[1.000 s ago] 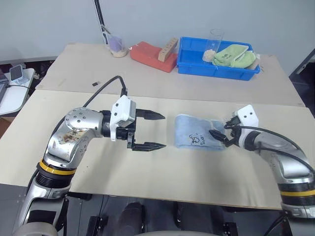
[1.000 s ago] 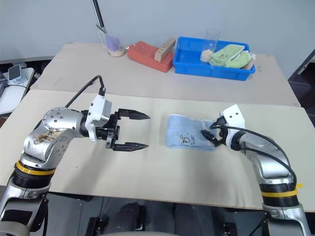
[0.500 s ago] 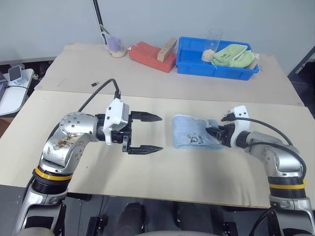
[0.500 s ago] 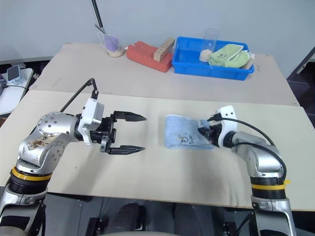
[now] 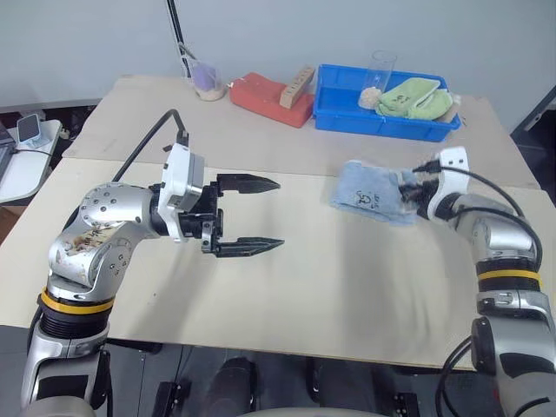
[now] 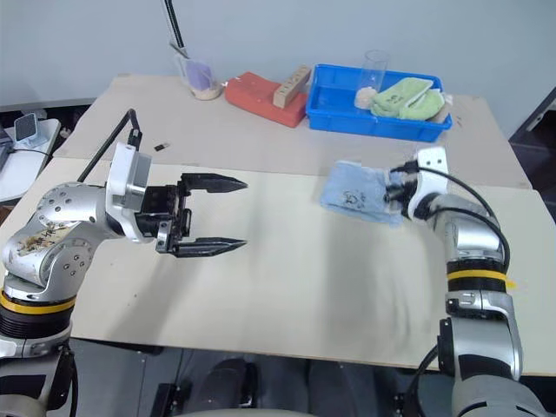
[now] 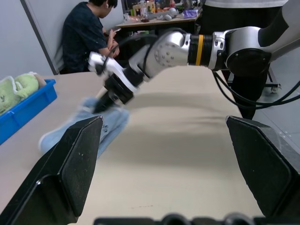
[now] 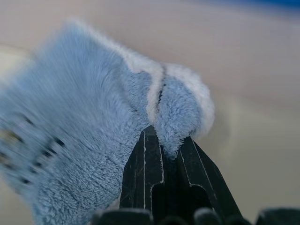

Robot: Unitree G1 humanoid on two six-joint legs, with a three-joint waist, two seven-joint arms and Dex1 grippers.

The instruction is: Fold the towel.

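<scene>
Lettering on the towel (image 5: pixel 369 196) is a small dark printed mark, too small to read from where I stand. At the far side of the surface (image 5: pixel 347 287) sits a blue bin (image 5: pixel 387 117) holding a light green cloth (image 5: pixel 415 97) and a clear cup (image 5: pixel 379 76); beside it lie a red block (image 5: pixel 265 98) with a wooden piece (image 5: pixel 297 85) on top, and a small bowl (image 5: pixel 208 85). A person (image 7: pixel 89 35) sits in the background. The towel is between the two arms. The right tool (image 5: pixel 413 193) is pressed together, pinching the towel's hemmed edge, the cloth bunched and lifted off the surface. The left tool (image 5: pixel 265 215) is spread wide, well apart from the towel.
</scene>
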